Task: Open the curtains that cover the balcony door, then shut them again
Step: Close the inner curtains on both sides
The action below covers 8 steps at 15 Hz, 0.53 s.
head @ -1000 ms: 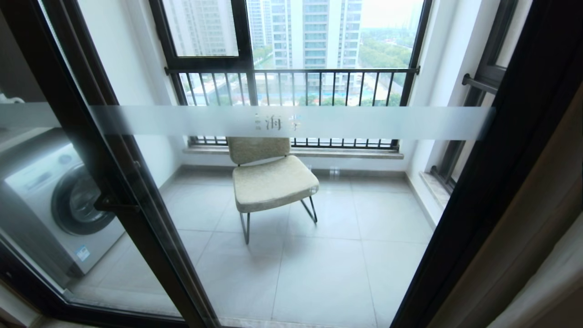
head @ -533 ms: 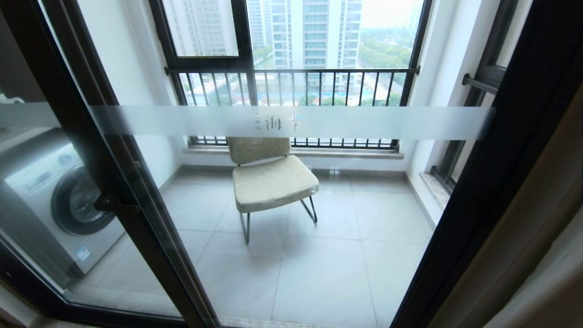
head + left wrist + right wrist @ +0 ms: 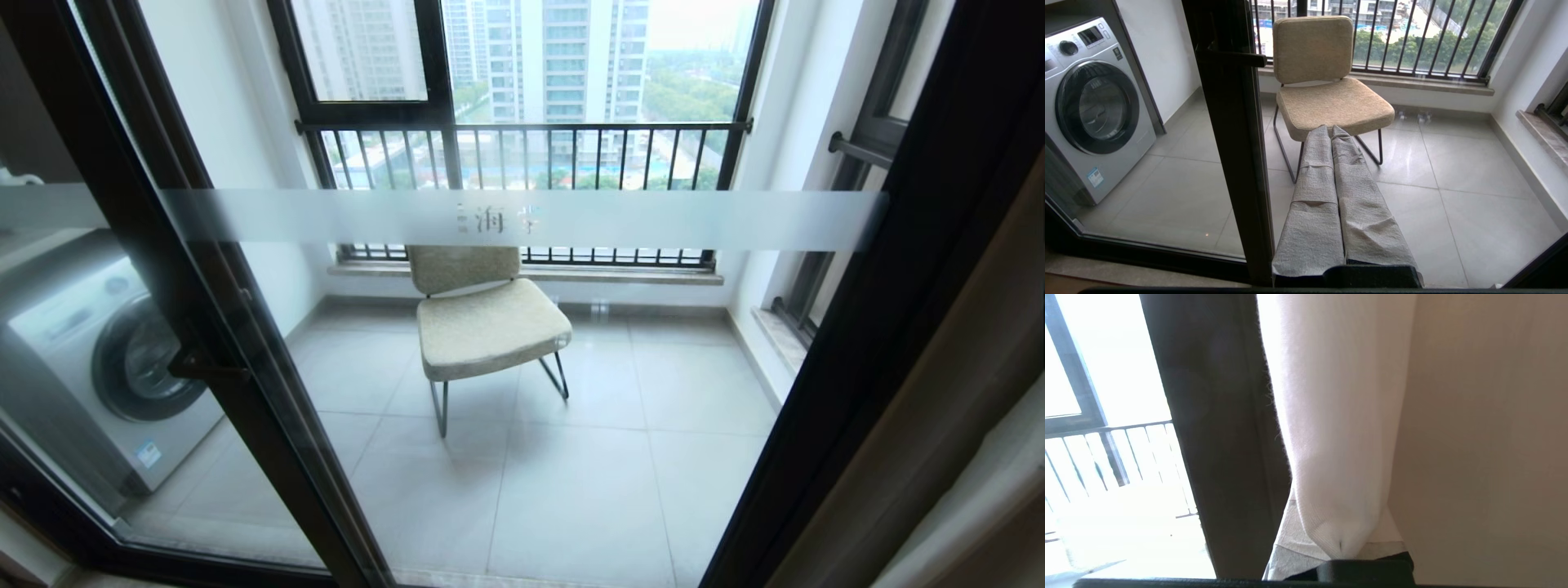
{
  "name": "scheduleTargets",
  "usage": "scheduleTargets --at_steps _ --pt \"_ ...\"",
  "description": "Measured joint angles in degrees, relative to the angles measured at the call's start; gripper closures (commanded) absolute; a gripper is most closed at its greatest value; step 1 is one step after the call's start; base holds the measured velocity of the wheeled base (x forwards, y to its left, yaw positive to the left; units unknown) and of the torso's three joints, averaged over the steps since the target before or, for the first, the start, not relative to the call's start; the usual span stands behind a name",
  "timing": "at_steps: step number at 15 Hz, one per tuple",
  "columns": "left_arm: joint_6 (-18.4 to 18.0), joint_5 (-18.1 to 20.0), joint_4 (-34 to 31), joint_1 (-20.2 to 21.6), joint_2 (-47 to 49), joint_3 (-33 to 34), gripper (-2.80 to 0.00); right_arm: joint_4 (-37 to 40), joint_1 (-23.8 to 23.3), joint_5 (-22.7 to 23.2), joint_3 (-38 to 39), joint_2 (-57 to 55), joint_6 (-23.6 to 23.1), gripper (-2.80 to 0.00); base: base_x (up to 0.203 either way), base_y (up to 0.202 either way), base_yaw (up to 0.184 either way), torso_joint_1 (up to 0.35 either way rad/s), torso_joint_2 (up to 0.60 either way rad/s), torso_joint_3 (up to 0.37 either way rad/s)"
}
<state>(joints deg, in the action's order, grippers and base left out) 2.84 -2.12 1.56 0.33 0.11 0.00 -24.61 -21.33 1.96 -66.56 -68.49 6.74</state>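
Moved: curtain [image 3: 971,490] edge shifted slightly | right pincer [image 3: 1341,547] pinching sheer [image 3: 1339,416] | you pull steadily across door [image 3: 857,327], keeping fabric bunched

Left pincer [image 3: 1333,132] fingers wrapped in grey textured fabric, black base behind
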Motion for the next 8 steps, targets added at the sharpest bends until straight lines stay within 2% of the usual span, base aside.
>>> scheduleTargets --at_steps 8 --pt "0.02 0.01 0.0 0.0 0.0 0.0 0.0 0.09 12.6 -0.28 2.63 2.81 -0.58 0.0 0.0 0.0 0.0 0.0 0.0 0.0"
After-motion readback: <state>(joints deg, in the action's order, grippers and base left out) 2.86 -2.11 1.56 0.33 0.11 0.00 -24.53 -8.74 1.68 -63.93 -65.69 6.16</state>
